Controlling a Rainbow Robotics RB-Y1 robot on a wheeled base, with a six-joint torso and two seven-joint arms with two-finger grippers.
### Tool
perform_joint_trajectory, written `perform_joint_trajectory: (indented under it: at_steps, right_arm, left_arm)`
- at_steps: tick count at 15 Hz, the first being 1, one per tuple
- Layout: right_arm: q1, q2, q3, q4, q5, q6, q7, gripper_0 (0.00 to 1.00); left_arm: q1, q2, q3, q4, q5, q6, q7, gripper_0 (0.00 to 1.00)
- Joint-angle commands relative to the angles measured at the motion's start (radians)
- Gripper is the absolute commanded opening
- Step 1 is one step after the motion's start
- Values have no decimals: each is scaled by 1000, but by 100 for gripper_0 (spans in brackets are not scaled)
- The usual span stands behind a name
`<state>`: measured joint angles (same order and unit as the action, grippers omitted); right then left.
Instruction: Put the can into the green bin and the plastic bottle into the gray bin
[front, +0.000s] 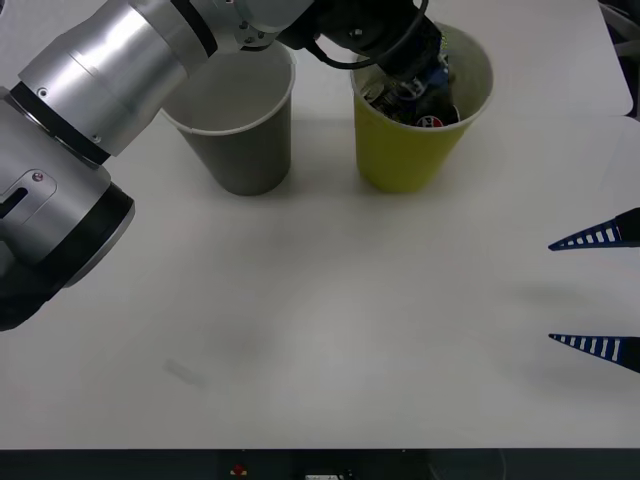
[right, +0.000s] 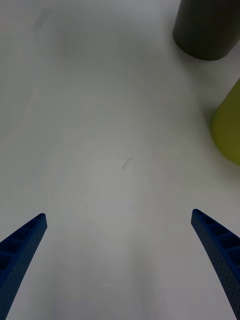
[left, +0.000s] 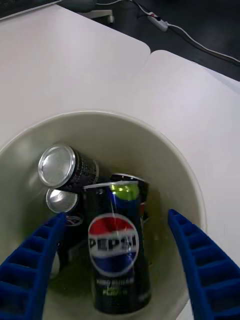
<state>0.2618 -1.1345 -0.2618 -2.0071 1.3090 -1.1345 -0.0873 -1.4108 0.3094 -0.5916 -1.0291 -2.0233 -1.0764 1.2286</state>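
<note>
Left wrist view: left end effector (left: 115, 260) released, straddling the can (left: 116, 247) inside the green bin (left: 180, 165).

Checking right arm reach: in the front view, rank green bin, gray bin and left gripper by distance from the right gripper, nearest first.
From the right gripper, open at the table's right edge:
1. green bin, far side, right of the two bins.
2. left gripper, over that bin's mouth, open, the can between its fingers.
3. gray bin, left of the green one.
</note>
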Motion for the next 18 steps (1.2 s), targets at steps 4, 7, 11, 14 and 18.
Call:
perform_joint_trajectory:
  at_steps: [4,7,11,14,18]
  right_arm:
    - [0,0,0,0,0,0,0,100]
    - [0,0,0,0,0,0,0,100]
    - [0,0,0,0,0,0,0,100]
    - [0,0,0,0,0,0,0,100]
    - [0,0,0,0,0,0,0,100]
  left_arm:
    - [32,74,6,-104,35,0,-5,100]
    - [156,168,58,-301,43,0,-8,100]
    - [283,293,153,-543,66,-94,-9,100]
    - [409,372,250,-678,113,-134,-77,100]
    - [570,491,348,-822,219,-134,-126,100]
